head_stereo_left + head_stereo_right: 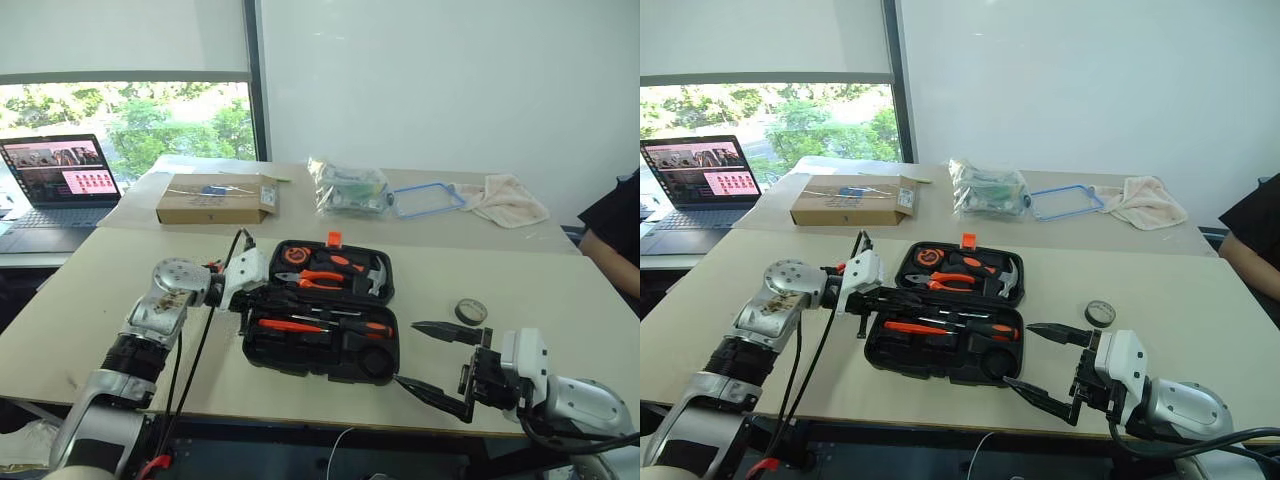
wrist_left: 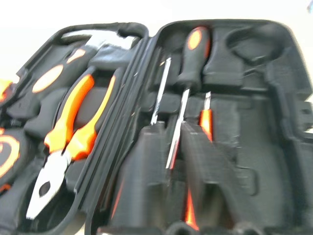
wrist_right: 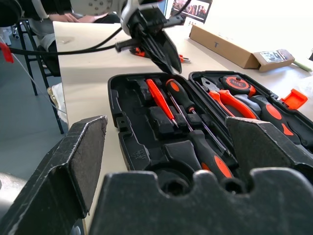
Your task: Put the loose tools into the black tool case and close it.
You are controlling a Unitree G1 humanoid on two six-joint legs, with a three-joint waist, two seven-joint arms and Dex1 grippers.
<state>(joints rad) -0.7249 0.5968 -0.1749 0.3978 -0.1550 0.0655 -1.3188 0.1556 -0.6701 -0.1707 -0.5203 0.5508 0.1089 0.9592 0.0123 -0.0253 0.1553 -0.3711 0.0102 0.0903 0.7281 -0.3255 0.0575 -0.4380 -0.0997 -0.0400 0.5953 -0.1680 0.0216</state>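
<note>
Right gripper (image 1: 432, 358), lower right, gapes empty; left gripper (image 3: 164, 49) pinched empty over case (image 1: 320, 352). One tool still loose on the table; it goes in next.

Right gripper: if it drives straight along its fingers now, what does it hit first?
Most likely the near corner of the black tool case. The right gripper, open, points along the table towards it, with bare tabletop between. Depth is uncertain; it might skim that edge.
</note>
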